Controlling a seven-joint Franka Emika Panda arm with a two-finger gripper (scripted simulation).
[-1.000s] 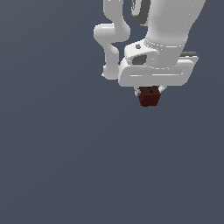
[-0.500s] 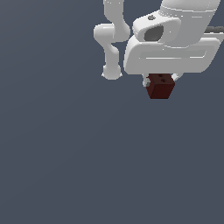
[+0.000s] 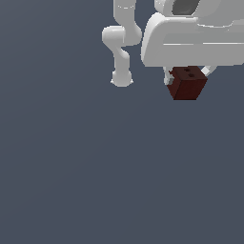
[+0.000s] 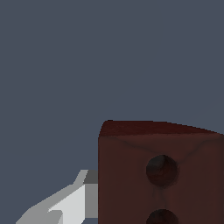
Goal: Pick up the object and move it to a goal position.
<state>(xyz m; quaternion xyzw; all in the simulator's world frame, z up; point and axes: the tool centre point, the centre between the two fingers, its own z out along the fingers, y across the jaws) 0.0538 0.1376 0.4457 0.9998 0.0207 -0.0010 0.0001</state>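
**Cube clamped in the jaws, held up off the grey surface**

Reading my exterior view from its left: nothing but the flat slate-grey surface (image 3: 71, 167) across the left half. Next comes the white arm (image 3: 121, 43), its jointed links dropping from the top edge and ending in a rounded base on the surface. To the right of that sits the broad white hand housing, filling the top right corner.

Directly under that housing I see the dark maroon cube (image 3: 188, 83). It hangs just below the housing's lower edge, with the jaws (image 3: 188, 76) closed onto it from either side. Only slivers of the white fingers (image 3: 167, 77) peek out past the cube's left and right edges (the cube is clearly narrower than the housing above it). Two small dark dots sit on its upper face, near the housing. The cube looks raised off the surface, though I cannot tell how far.

From my wrist view, the cube (image 4: 162, 175) fills one corner, very close to the lens, with two round dark holes in the face turned to the camera. A white finger (image 4: 65, 205) lies flush against its side. Plain grey surface (image 4: 87, 52) fills the remainder.
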